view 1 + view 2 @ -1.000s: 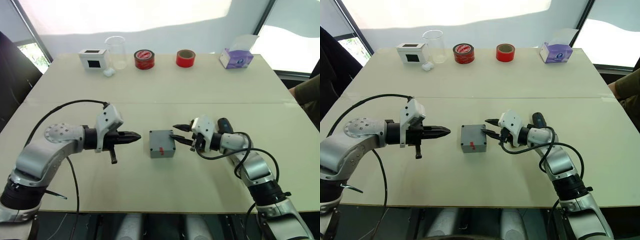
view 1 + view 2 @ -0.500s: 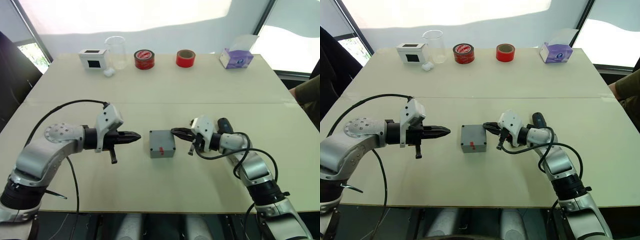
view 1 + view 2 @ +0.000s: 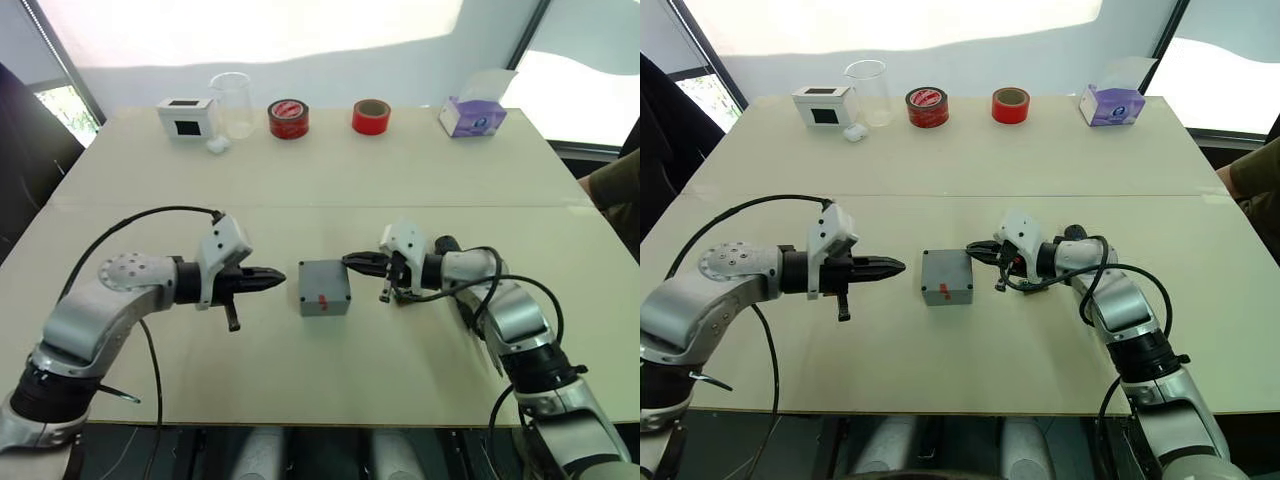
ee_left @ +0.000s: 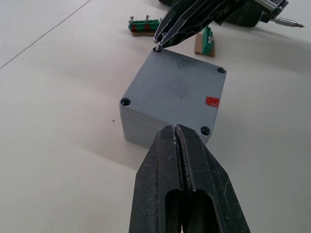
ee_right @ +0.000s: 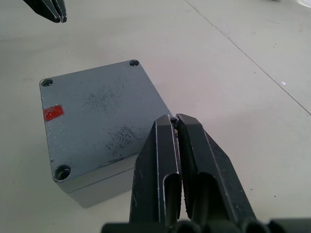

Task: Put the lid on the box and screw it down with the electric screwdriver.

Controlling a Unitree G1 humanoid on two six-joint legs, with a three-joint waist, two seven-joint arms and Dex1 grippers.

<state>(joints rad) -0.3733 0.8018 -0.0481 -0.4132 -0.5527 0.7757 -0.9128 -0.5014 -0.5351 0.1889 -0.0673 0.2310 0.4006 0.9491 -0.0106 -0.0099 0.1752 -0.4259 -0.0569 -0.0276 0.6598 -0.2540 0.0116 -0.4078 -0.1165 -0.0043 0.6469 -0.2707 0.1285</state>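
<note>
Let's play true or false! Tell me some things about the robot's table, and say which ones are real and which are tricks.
1. The lid is on the grey box. True.
2. The left gripper is squeezing the box. False: it is shut and its tip is beside the box, not touching it.
3. Two red tape rolls sit at the far edge of the table. True.
4. The right gripper is high in the air, far from the box. False: its tip is at a corner of the lid.
5. The tissue box is right next to the clear cup. False: they are at opposite ends; the cup is by a white box.
</note>
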